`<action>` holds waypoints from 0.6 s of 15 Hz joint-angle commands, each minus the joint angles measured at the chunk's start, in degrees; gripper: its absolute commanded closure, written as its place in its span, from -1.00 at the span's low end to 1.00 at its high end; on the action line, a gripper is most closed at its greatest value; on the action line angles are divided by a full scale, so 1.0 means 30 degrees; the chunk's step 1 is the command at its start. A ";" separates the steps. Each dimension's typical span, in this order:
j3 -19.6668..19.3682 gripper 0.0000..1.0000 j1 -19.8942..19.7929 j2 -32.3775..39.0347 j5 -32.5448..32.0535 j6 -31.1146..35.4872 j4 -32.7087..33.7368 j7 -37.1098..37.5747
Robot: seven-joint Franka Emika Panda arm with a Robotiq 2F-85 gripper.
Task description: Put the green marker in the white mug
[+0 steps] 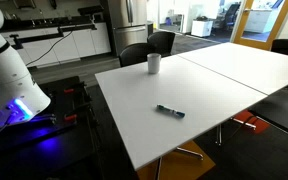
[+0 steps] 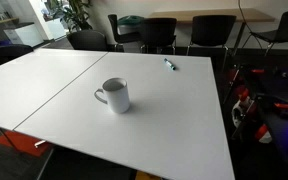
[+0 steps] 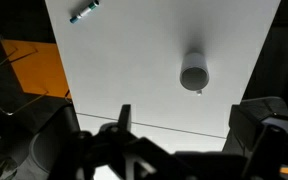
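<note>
Marker [image 1: 170,111]: probably light, rigid, smooth barrel, likely to roll; lies flat on table [image 1: 214,95], well apart from mug [image 1: 154,63]. Grip mid-barrel, crosswise. End effector [image 3: 154,128]: jaws spread, empty.
</note>
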 commanded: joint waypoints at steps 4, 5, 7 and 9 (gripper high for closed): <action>-0.0508 -1.00 0.0608 0.0083 -0.0208 -0.0089 0.0067 0.0163; -0.0508 -1.00 0.0608 0.0082 -0.0208 -0.0089 0.0067 0.0163; -0.0550 -1.00 0.0590 0.0020 -0.0157 -0.0051 -0.0009 0.0195; -0.0800 -1.00 0.0526 -0.0078 -0.0067 0.0147 -0.0170 0.0525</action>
